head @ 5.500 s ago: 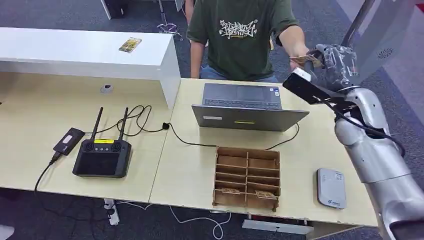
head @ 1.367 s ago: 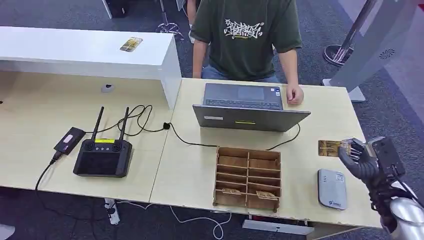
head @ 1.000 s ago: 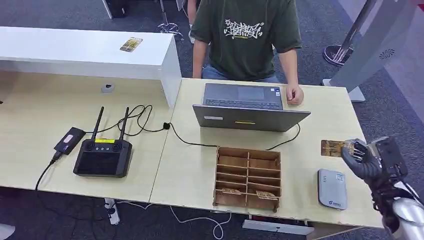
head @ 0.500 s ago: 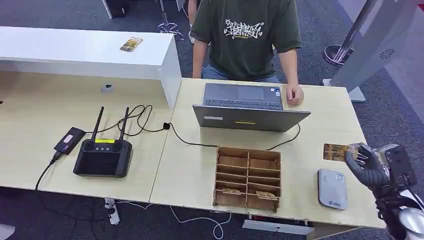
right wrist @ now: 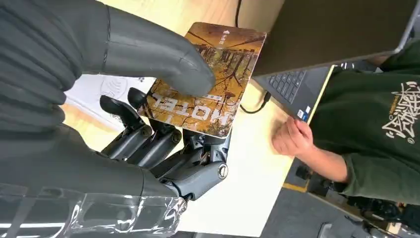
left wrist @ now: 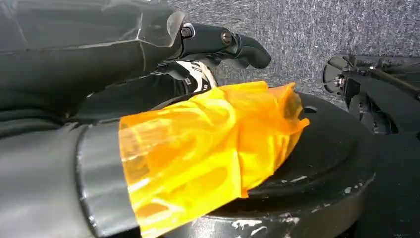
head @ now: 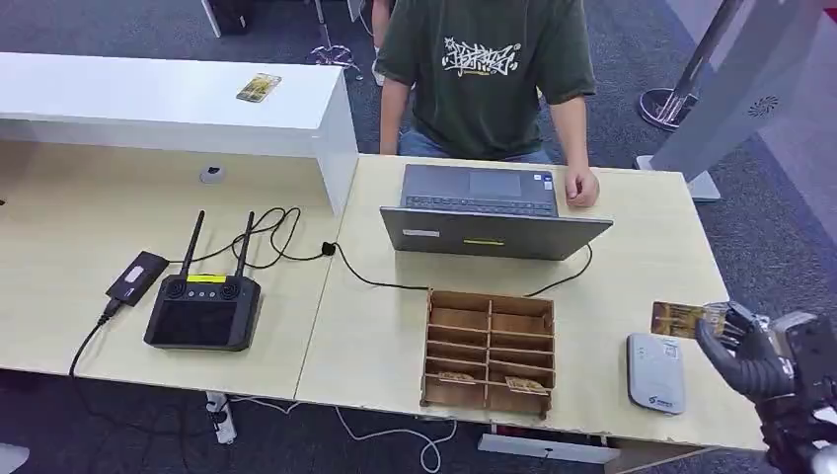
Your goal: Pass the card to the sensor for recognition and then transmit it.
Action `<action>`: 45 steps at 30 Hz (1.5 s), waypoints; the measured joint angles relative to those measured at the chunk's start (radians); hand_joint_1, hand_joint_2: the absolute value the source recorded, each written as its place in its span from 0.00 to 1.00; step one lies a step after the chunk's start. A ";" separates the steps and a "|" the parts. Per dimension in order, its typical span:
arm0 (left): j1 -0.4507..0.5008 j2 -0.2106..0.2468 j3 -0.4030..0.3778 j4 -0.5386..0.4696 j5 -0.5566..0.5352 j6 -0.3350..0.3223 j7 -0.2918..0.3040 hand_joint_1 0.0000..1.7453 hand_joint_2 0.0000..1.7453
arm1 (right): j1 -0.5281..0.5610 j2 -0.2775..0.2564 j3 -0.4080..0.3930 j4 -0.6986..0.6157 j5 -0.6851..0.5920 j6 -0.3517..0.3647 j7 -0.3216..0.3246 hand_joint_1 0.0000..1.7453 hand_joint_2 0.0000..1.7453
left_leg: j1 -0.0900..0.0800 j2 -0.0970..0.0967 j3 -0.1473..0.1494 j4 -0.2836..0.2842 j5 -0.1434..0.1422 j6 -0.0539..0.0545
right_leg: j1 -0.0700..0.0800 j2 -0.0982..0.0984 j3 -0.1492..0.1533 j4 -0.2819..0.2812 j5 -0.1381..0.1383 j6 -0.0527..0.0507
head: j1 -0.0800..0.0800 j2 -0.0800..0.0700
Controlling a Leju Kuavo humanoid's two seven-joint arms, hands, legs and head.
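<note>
The card (head: pixel 676 318), brown and yellow with printed lettering, is pinched in the right hand (head: pixel 747 346), the thick grey thumb (right wrist: pixel 148 54) pressing on its printed face and the darker fingers (right wrist: pixel 163 148) under it, as the right wrist view shows plainly. In the head view the card is held flat above the right end of the wooden table (head: pixel 632 227), just beyond the far edge of the white sensor (head: pixel 655 372), which lies flat on the tabletop near the front right corner; whether the card overlaps the sensor is hard to tell. To the left of the sensor stands a wooden divider box (head: pixel 488 351) with several compartments, a few small cards lying in the front ones. Behind it sits an open grey laptop (head: pixel 491 209) with a black cable running off to the left. A person in a dark green printed shirt (head: pixel 479 69) sits behind the table, 1 hand (head: pixel 581 186) resting by the laptop's corner. On the lower desk to the left are a black controller with 2 antennas (head: pixel 203 308) and a small dark device (head: pixel 135 276). Another card (head: pixel 258 87) lies on the white counter (head: pixel 148 104) beyond. The left hand (left wrist: pixel 218 42) hangs over grey carpet, and it is open.
</note>
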 joint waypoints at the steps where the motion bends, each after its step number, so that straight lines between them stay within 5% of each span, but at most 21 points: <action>1: 0.000 0.000 0.000 0.000 0.000 0.000 0.000 0.00 0.00 | 0.004 0.000 -0.002 0.000 0.000 0.000 0.000 1.00 1.00 | 0.000 0.000 0.000 0.000 0.000 0.000 | 0.000 0.000 0.000 0.000 0.000 0.000 | 0.000 0.000; 20: 0.000 0.000 0.000 0.000 0.000 0.000 0.004 0.00 0.00 | -0.010 0.025 0.003 0.051 0.023 0.021 0.001 1.00 1.00 | 0.000 0.000 0.000 0.000 0.000 0.000 | 0.000 0.000 0.000 0.000 0.000 0.000 | 0.000 0.000; 45: -0.002 0.004 0.000 0.000 -0.004 -0.006 0.024 0.00 0.00 | -0.252 0.090 0.159 0.355 0.055 0.021 0.013 1.00 1.00 | 0.000 0.001 0.000 0.000 0.000 0.000 | 0.000 0.000 0.000 0.000 0.000 0.000 | 0.000 0.000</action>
